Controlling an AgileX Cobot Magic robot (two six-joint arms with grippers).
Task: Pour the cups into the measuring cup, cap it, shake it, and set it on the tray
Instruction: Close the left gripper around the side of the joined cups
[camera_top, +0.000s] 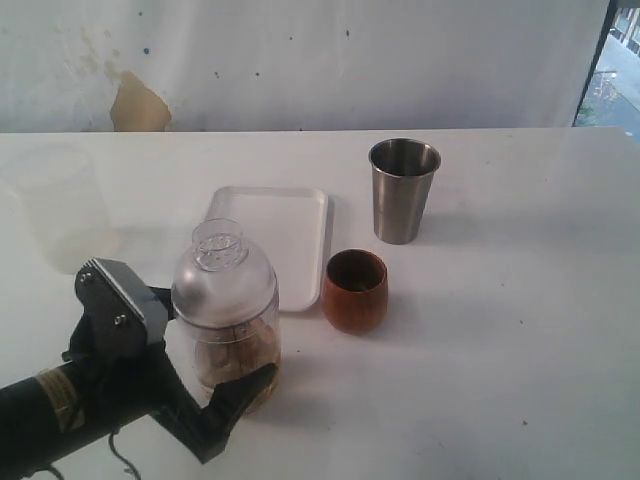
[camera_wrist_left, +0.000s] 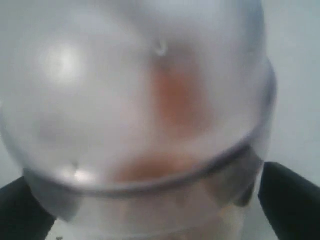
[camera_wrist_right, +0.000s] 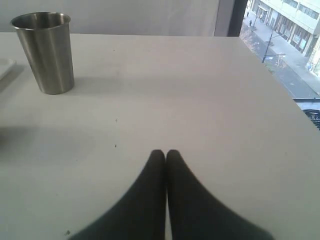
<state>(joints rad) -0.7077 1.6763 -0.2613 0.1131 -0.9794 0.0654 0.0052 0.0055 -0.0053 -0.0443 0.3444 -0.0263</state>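
Observation:
The clear measuring cup (camera_top: 232, 345) stands on the table just in front of the white tray (camera_top: 270, 215). It holds brownish contents and wears a clear domed lid (camera_top: 222, 272). My left gripper (camera_top: 236, 375) is open, with one black finger on each side of the cup's lower body. In the left wrist view the lid (camera_wrist_left: 140, 90) fills the picture, between the fingers (camera_wrist_left: 292, 202). The brown wooden cup (camera_top: 355, 292) and the steel tumbler (camera_top: 403, 190) stand upright right of the tray. My right gripper (camera_wrist_right: 165, 152) rests shut over bare table, well clear of the tumbler (camera_wrist_right: 45, 52).
A frosted translucent plastic cup (camera_top: 62, 205) stands at the far left. The table's right edge (camera_wrist_right: 280, 85) runs beside a window. A stained white wall backs the table.

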